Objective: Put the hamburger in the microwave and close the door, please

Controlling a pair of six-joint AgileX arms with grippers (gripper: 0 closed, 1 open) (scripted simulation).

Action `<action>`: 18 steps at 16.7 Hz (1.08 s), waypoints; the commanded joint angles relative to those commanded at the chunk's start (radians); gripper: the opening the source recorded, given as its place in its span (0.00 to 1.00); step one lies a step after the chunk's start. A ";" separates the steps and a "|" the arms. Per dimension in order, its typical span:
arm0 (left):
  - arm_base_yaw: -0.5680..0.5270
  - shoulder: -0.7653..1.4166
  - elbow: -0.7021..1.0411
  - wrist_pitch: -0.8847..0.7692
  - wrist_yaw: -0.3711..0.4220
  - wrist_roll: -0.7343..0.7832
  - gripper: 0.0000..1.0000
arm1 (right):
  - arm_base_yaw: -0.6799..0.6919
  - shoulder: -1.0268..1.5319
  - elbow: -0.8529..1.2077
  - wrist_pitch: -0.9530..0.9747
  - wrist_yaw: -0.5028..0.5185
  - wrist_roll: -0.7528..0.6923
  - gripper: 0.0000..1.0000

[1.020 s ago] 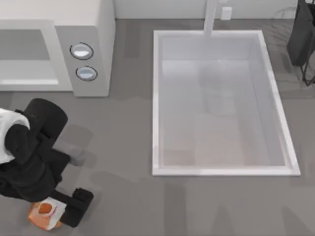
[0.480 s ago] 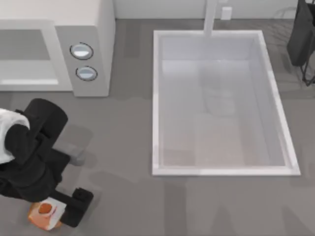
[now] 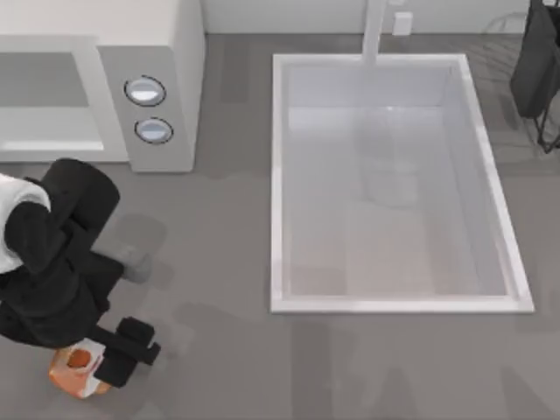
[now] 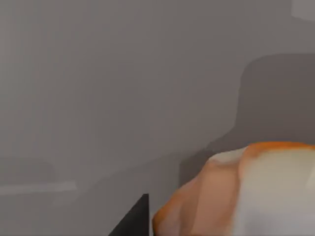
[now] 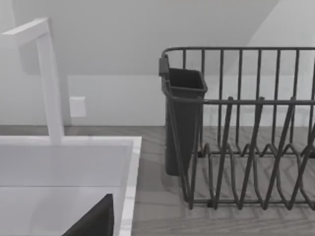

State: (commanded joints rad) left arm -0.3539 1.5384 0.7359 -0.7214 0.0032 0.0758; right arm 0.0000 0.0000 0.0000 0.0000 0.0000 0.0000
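Note:
The hamburger [image 3: 73, 371], orange-brown with a reddish centre and white patches, is near the table's front left corner. My left gripper [image 3: 91, 366] is shut on it, with one black finger [image 3: 125, 357] against its right side. The left wrist view has the bun [image 4: 246, 191] close up beside a black fingertip [image 4: 134, 220]. At the back left stands the off-white microwave [image 3: 162, 44], its cavity [image 3: 44, 105] open to the front and two round dials [image 3: 145, 90] on its side panel. The door is out of view. A dark finger [image 5: 93, 222] of my right gripper shows in the right wrist view.
A big white sink basin [image 3: 394, 297] takes up the table's middle and right, with a white faucet [image 3: 374, 31] at its back edge. A dark wire dish rack [image 5: 246, 147] with a cutlery cup [image 5: 182, 118] stands at the far right. Bare grey counter lies between microwave and sink.
My left arm has drawn back toward the microwave and slightly left, and the hamburger has moved with the gripper. Nothing else has shifted.

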 joint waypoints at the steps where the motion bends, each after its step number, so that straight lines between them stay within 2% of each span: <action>1: 0.000 -0.016 0.028 -0.045 0.000 -0.002 0.00 | 0.000 0.000 0.000 0.000 0.000 0.000 1.00; 5: -0.003 -0.093 0.151 -0.275 0.000 -0.004 0.00 | 0.000 0.000 0.000 0.000 0.000 0.000 1.00; 8: -0.004 -0.143 0.215 -0.369 0.000 -0.004 0.00 | 0.000 0.000 0.000 0.000 0.000 0.000 1.00; 14: -0.002 -0.148 0.220 -0.377 0.000 -0.002 0.00 | 0.000 0.000 0.000 0.000 0.000 0.000 1.00; 18: 0.026 -0.084 0.231 -0.281 0.012 0.000 0.00 | 0.000 0.000 0.000 0.000 0.000 0.000 1.00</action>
State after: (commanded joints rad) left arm -0.3275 1.4540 0.9669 -1.0026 0.0152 0.0761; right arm 0.0000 0.0000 0.0000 0.0000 0.0000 0.0000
